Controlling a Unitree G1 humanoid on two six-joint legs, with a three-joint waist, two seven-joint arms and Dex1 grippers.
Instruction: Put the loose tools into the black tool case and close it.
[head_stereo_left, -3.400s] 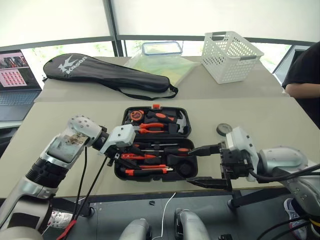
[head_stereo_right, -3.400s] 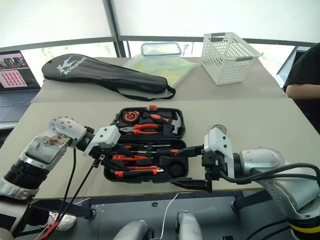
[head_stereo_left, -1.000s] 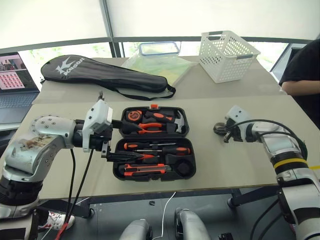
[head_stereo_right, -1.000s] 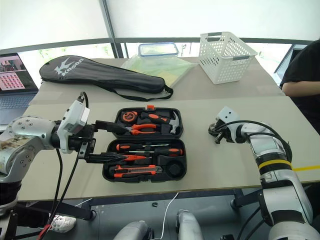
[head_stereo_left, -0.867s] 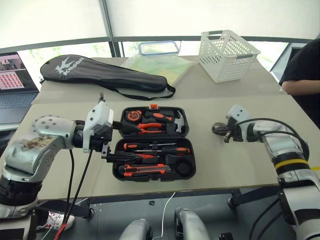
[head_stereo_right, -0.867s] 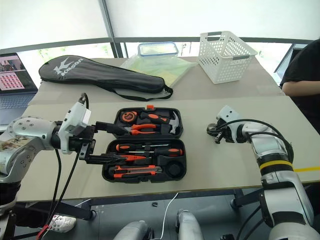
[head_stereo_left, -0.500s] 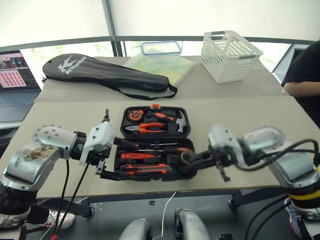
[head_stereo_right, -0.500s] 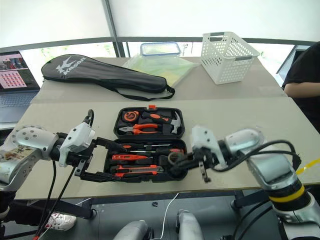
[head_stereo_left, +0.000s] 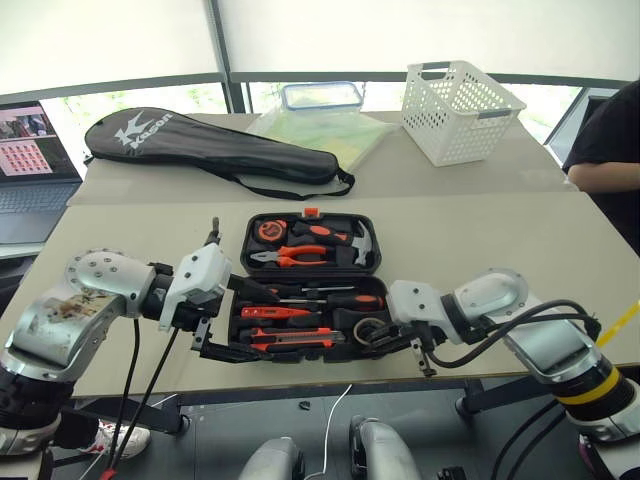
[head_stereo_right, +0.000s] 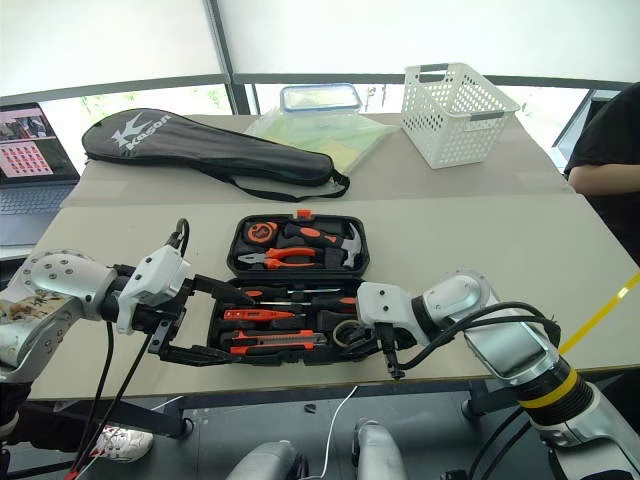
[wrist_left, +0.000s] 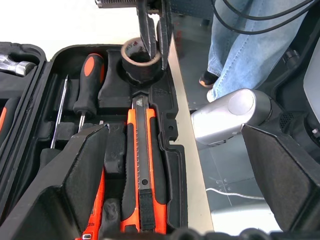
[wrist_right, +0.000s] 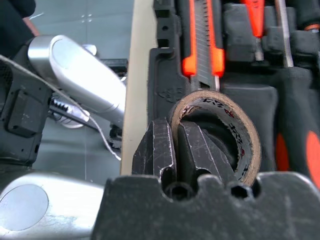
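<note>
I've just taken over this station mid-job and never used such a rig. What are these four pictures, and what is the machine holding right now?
It is a two-armed humanoid robot. Two pictures come from its head, looking down on the table; the other two come from cameras on its wrists.

On the table lies an open black tool case, with a racket bag and a white basket behind it.

The right gripper is shut on the rim of a tape roll, holding it at the case's round recess. The left gripper is open, holding nothing, over the case's left edge. A utility knife is already seated.

The tool case was black, its tools orange and black. The tape roll was brown. The basket was white.
</note>
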